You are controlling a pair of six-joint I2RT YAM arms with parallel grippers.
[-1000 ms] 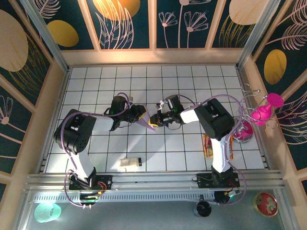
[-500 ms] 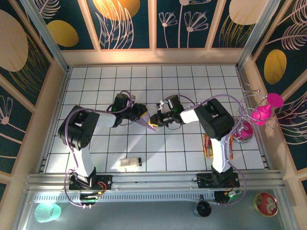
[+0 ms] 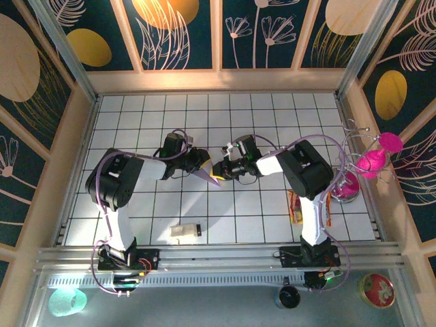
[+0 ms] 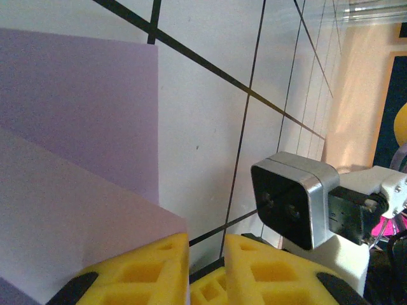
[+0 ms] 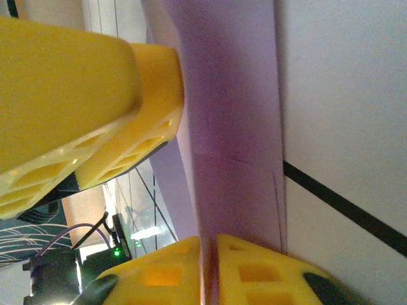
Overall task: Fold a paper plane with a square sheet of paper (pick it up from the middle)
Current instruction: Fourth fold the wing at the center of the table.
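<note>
Your two arms fold inward low over the white grid table (image 3: 272, 116), elbows out, wrists facing each other. They meet beyond the white block (image 3: 184, 231), slightly to its right. The right gripper (image 5: 210, 244) is pinched onto the lilac sheet of paper (image 3: 208, 177), which runs straight in between its yellow fingers. The left gripper (image 4: 206, 244) sits at the sheet's other end with its jaws nearly together; you can't tell whether paper is caught there. Right of the block lies a snack packet (image 3: 294, 208). Dark floral panels (image 3: 184, 34) wall the table.
</note>
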